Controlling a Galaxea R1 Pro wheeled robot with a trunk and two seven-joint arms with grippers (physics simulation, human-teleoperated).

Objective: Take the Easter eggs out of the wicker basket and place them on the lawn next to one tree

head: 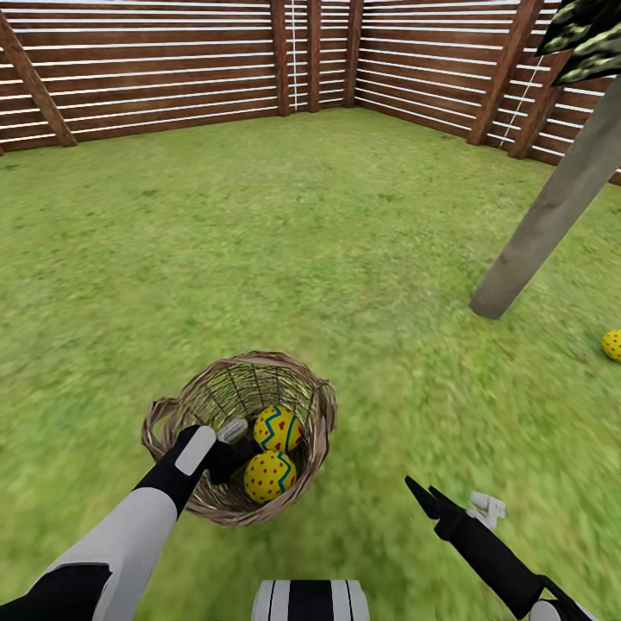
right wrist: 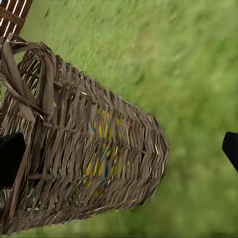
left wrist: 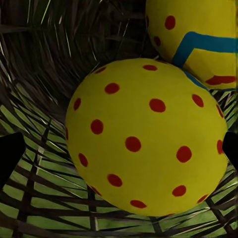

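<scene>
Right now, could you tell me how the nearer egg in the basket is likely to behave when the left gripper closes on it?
The nearer egg looks smooth and rounded, so it may slip from the left gripper. It would probably roll against the second egg.

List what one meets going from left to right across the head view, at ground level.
Left pincer inside the wicker basket → the two eggs in it → right pincer → tree trunk → egg on the lawn.

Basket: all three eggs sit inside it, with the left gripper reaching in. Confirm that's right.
Not quite. The basket holds two eggs; the third egg lies on the lawn by the tree, as the head view shows. The left gripper does reach in.
</scene>
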